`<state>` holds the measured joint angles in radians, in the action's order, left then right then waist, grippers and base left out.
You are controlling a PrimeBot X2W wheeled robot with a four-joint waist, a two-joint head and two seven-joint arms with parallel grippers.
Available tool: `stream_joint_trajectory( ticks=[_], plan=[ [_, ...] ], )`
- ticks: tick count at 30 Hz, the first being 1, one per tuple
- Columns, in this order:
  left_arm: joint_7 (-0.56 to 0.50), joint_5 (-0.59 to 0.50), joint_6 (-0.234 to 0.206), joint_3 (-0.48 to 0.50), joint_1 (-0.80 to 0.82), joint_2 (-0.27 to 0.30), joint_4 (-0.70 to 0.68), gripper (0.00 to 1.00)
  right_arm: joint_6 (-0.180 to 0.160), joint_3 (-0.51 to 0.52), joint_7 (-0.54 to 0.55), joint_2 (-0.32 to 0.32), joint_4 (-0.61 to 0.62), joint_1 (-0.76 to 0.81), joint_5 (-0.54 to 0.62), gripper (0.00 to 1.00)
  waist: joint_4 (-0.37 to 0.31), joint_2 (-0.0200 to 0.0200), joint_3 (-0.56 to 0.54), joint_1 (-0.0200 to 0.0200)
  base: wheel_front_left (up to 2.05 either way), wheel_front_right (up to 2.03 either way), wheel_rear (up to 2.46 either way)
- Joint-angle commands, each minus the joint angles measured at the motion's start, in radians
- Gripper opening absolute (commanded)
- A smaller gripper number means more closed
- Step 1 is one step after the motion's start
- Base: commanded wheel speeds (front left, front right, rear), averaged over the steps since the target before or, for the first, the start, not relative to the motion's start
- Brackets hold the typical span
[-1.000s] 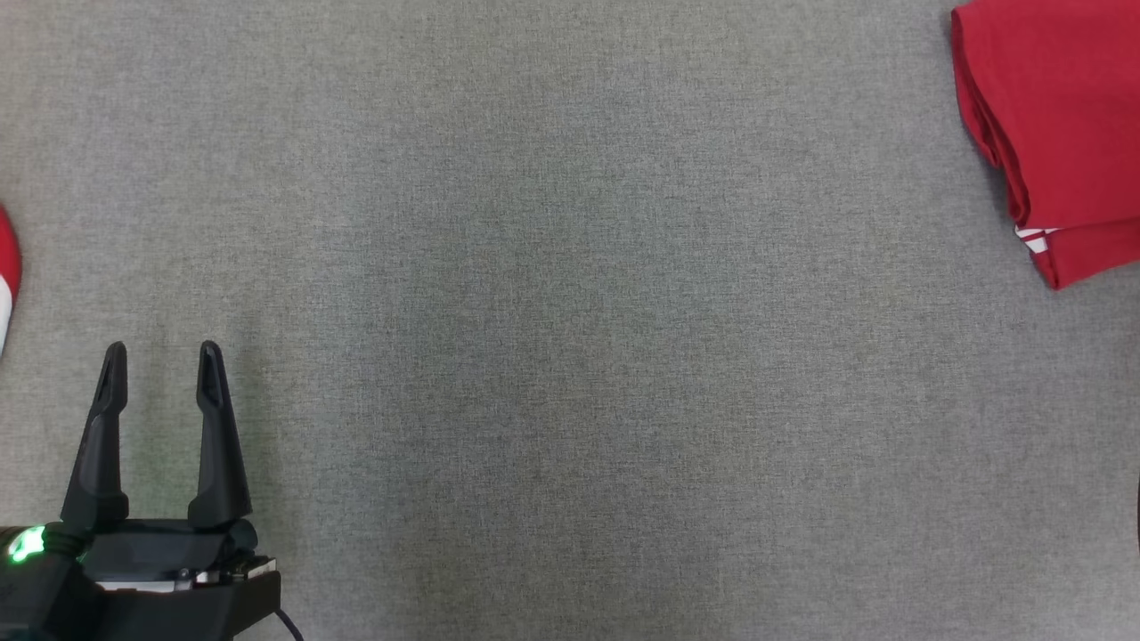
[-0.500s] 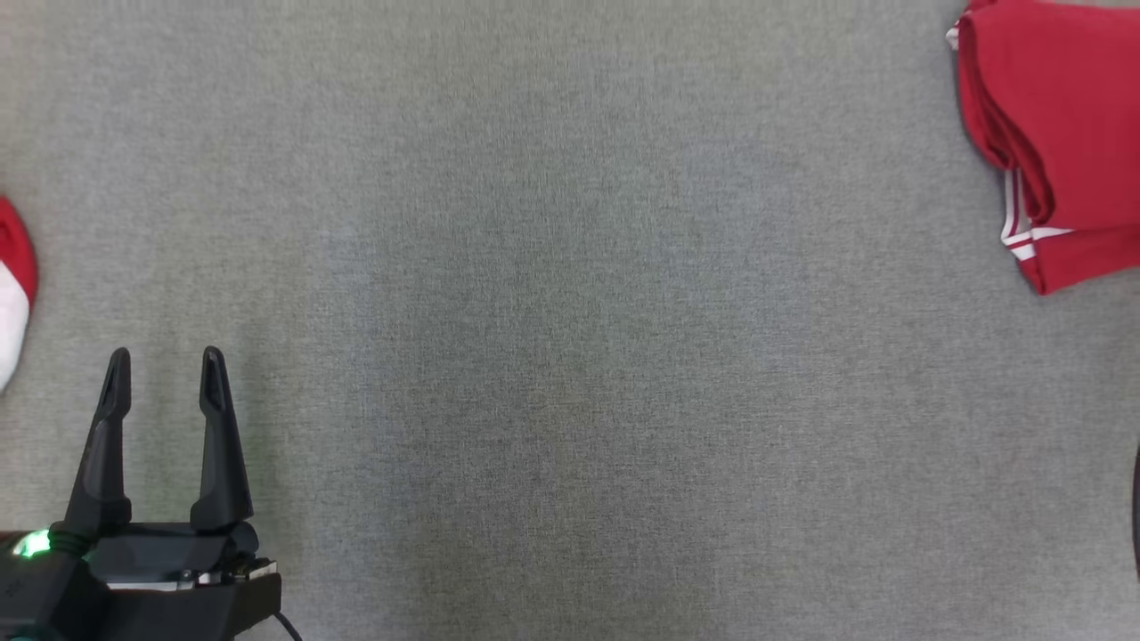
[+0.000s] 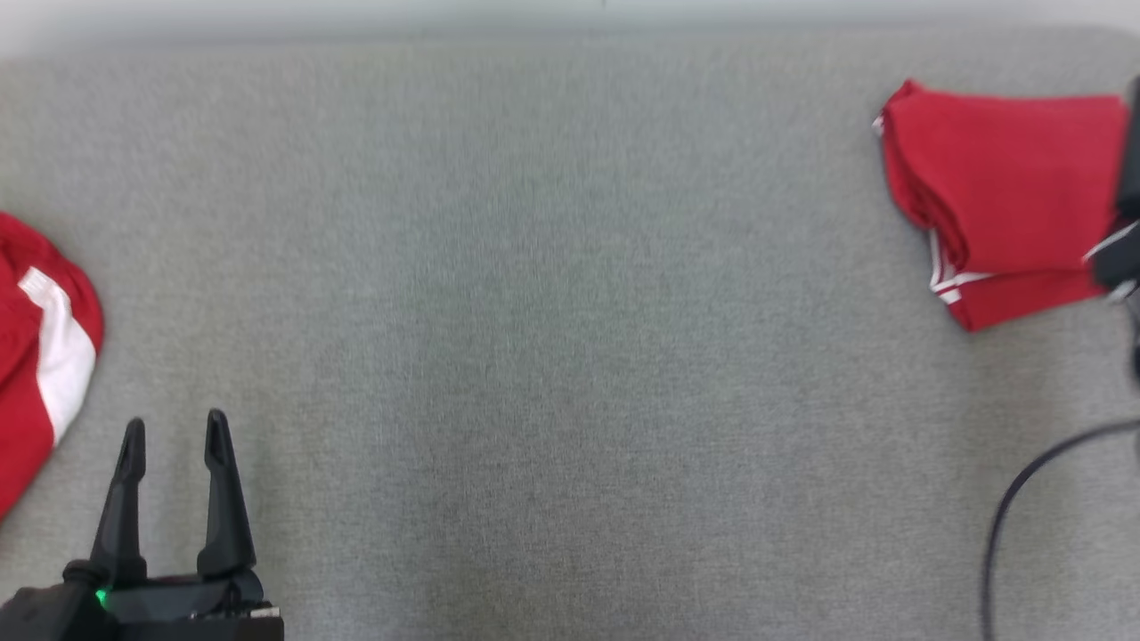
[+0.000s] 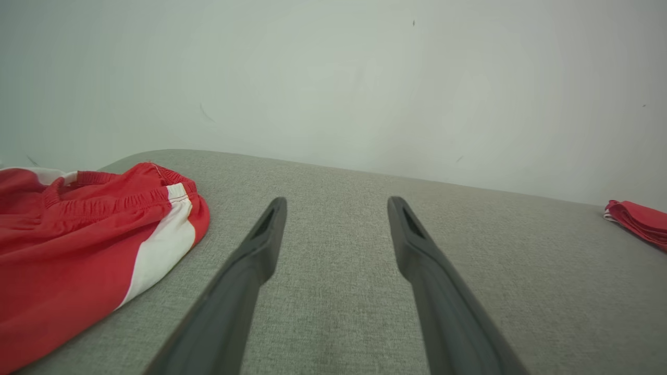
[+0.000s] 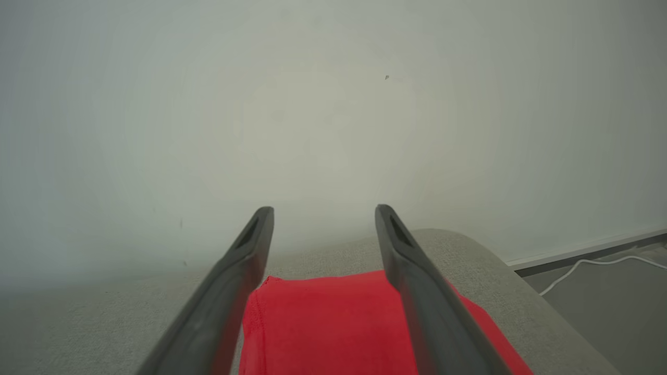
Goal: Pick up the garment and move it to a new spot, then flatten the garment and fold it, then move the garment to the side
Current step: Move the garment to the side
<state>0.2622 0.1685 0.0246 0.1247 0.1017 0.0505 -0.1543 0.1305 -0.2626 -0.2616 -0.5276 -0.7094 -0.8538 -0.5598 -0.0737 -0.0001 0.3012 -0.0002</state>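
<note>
One broad table [image 3: 570,356], covered in grey fabric, carries everything; its far edge meets a pale wall [image 4: 333,78].

The loose garment [image 3: 40,356], red with a white side stripe and a gathered waistband, lies rumpled at the table's left edge, partly out of the head view. It looks unsorted, and is probably the next piece to be picked up.

The folded garment [image 3: 1006,205], red with thin white stripes at one hem, rests as a compact stack near the far right corner, well apart from the bare middle. That spot suits the last step of the task: it appears folded and set aside, leaving the centre free for flattening.

The right tool [image 5: 324,211] hangs over the folded garment with its fingers spread wide and nothing between them; the red cloth shows below and between them. The wrist view does not settle whether they touch the cloth. In the head view a dark blurred part of this arm overlaps the stack's right edge.

The left tool [image 3: 175,425] points up from the lower left, just beside the loose garment, fingers parted and empty, close enough for a short reach.

A dark cable [image 3: 1015,499] curves across the lower right.
</note>
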Motion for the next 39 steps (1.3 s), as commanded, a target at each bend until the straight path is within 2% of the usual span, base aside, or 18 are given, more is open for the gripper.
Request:
stream_joint_trajectory(
  ticks=[1, 5, 8, 14, 16, 22, 29, 37, 39],
  plan=[
    [0.004, 0.011, -0.003, 0.004, -0.027, 0.0, 0.012, 1.0, 0.0, 0.019, -0.005, 0.028, 0.03, 0.055, 0.025, 1.0, -0.01, 0.0001, -0.079, 0.0002, 0.0, 0.0, 0.0],
    [0.004, 0.028, -0.009, -0.007, -0.049, 0.0, 0.036, 1.0, 0.0, 0.07, -0.005, 0.112, 0.134, 0.196, 0.092, 1.0, -0.007, 0.0001, -0.132, 0.0002, 0.0, 0.0, 0.0],
    [0.004, 0.037, -0.017, -0.018, -0.072, 0.0, 0.055, 1.0, 0.0, 0.07, -0.005, 0.158, 0.206, 0.307, 0.135, 1.0, 0.0, 0.0001, -0.171, 0.0002, 0.0, 0.0, 0.0],
    [0.004, 0.044, -0.024, -0.029, -0.097, 0.0, 0.102, 1.0, 0.0, 0.056, -0.004, 0.221, 0.33, 0.501, 0.198, 1.0, 0.011, 0.0001, -0.237, 0.0002, 0.0, 0.0, 0.0],
    [0.004, 0.042, -0.024, -0.032, -0.1, 0.0, 0.107, 1.0, 0.0, 0.052, -0.003, 0.228, 0.346, 0.527, 0.214, 1.0, 0.013, 0.0001, -0.25, 0.0002, 0.0, 0.0, 0.0],
    [0.004, 0.021, -0.032, -0.045, -0.129, 0.0, 0.147, 1.0, 0.0, 0.057, -0.003, 0.301, 0.428, 0.676, 0.301, 1.0, 0.019, 0.0001, -0.307, 0.0002, 0.0, 0.0, 0.0],
    [0.004, 0.012, -0.035, -0.07, -0.133, 0.0, 0.173, 1.0, 0.0, 0.083, 0.001, 0.373, 0.467, 0.777, 0.37, 1.0, 0.025, 0.0001, -0.337, 0.0002, 0.0, 0.0, 0.0],
    [0.004, -0.055, -0.04, -0.09, -0.145, 0.022, 0.218, 1.0, 0.0, 0.124, 0.011, 0.43, 0.486, 0.831, 0.421, 1.0, 0.026, 0.0001, -0.364, 0.0002, 0.0, 0.0, 0.0],
    [0.004, -0.06, -0.028, -0.1, -0.144, 0.025, 0.231, 1.0, 0.0, 0.129, 0.011, 0.436, 0.49, 0.837, 0.439, 1.0, 0.025, 0.0001, -0.369, 0.0002, 0.0, 0.0, 0.0]
  ],
)
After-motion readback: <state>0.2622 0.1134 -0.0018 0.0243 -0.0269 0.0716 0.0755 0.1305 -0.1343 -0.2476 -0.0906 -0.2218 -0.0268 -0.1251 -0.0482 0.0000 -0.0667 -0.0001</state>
